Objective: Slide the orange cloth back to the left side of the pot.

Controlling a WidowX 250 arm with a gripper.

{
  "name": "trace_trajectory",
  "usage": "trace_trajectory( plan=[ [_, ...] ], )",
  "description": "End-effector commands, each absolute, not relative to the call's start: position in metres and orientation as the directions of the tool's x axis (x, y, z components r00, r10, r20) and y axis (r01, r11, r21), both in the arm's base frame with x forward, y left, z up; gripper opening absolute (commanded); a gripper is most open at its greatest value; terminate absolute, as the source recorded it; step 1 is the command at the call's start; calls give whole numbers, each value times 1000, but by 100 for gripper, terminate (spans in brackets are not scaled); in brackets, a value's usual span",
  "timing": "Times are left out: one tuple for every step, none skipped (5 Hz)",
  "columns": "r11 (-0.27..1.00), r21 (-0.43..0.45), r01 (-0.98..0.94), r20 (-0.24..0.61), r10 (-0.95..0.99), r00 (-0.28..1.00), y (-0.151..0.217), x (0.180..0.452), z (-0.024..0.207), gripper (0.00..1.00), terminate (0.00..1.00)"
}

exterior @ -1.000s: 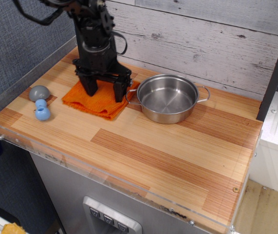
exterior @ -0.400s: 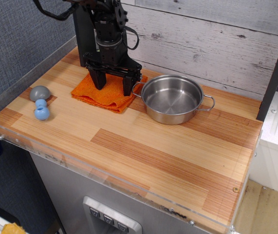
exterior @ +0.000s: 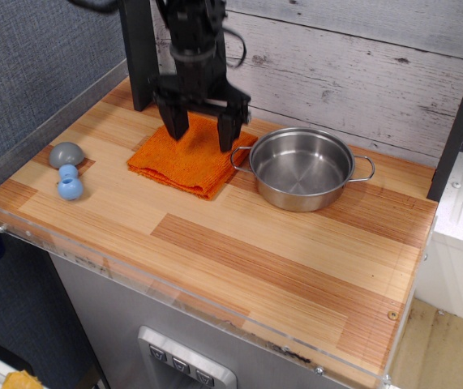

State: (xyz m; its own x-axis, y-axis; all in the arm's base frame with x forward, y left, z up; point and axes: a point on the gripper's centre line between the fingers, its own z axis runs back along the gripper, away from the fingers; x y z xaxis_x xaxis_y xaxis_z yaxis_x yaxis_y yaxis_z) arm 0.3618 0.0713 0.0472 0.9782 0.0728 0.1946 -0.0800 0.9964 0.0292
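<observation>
The orange cloth (exterior: 189, 160) lies folded on the wooden table, just left of the pot (exterior: 302, 168). The pot is a shallow shiny steel one with two wire loop handles, and its left handle is at the cloth's right edge. My black gripper (exterior: 202, 135) hangs over the back part of the cloth with its two fingers spread apart and pointing down. The fingers hold nothing. The fingertips are at or just above the cloth; I cannot tell whether they touch it.
A grey dome (exterior: 65, 153) and a blue double-ball toy (exterior: 70, 184) lie near the left edge. A clear plastic rim (exterior: 134, 277) runs along the front and left of the table. A grey plank wall (exterior: 353, 73) stands behind.
The gripper has moved right and lifted, and the cloth and pot have both shifted to the right. The cloth lies flatter now.
</observation>
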Motion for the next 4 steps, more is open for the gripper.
trace_trajectory(
  plan=[
    [996, 76, -51, 308, 25, 951, 62, 357, 114, 100, 0],
    [996, 76, -51, 308, 25, 951, 62, 357, 114, 100, 0],
    [996, 76, -51, 308, 25, 951, 62, 357, 114, 100, 0],
    [996, 76, -51, 308, 25, 951, 62, 357, 114, 100, 100]
  ],
)
